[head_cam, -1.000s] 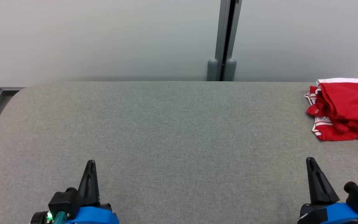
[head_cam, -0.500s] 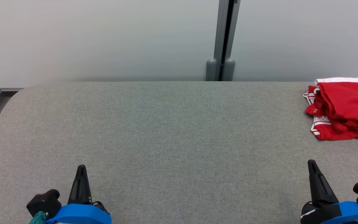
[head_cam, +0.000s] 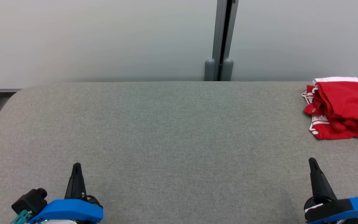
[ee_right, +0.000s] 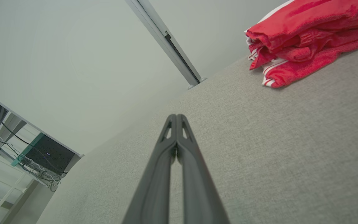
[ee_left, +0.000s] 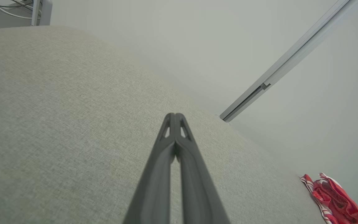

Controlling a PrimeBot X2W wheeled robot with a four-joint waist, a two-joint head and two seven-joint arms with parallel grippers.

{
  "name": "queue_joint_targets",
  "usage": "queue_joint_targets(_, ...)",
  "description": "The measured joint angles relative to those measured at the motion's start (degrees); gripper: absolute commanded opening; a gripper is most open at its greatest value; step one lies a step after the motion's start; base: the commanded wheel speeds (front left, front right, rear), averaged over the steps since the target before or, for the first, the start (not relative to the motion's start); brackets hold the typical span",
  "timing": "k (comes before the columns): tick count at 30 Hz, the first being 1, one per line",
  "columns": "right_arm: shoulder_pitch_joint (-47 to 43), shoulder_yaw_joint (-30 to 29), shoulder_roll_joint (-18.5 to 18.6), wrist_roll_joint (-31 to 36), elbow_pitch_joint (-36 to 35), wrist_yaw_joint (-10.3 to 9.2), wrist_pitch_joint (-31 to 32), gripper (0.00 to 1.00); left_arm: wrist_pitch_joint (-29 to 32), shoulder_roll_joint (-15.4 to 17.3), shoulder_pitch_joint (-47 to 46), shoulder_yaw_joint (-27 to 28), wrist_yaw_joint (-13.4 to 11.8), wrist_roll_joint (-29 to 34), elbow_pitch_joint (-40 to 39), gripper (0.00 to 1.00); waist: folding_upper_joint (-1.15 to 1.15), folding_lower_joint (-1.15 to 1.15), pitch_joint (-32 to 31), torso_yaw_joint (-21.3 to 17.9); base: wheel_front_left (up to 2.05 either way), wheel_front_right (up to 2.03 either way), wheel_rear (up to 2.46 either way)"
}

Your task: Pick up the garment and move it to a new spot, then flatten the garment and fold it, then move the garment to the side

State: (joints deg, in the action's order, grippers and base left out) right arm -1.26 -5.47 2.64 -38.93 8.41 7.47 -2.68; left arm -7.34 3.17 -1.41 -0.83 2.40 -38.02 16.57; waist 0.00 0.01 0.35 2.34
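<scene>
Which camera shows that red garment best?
The right wrist view: the red garment is nearest and largest there, its bunched folds and white stripes plain. The head view shows it cut off at the picture's right edge; the left wrist view shows it small in the lower right corner.

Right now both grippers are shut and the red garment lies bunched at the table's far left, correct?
Wrong side: the head view shows the red garment bunched at the table's far right. The left gripper and right gripper are both shut.
</scene>
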Motion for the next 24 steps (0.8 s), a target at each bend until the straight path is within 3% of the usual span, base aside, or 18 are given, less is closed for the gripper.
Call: queue_joint_targets(24,2.28,-0.35,0.01,-17.72,1.87,0.0,3.07,0.0,4.7,-0.11,-1.38,2.26,1.67,-18.03,-0.81,0.0,0.0,0.0,-0.04,-0.58,0.0,0.0,0.0)
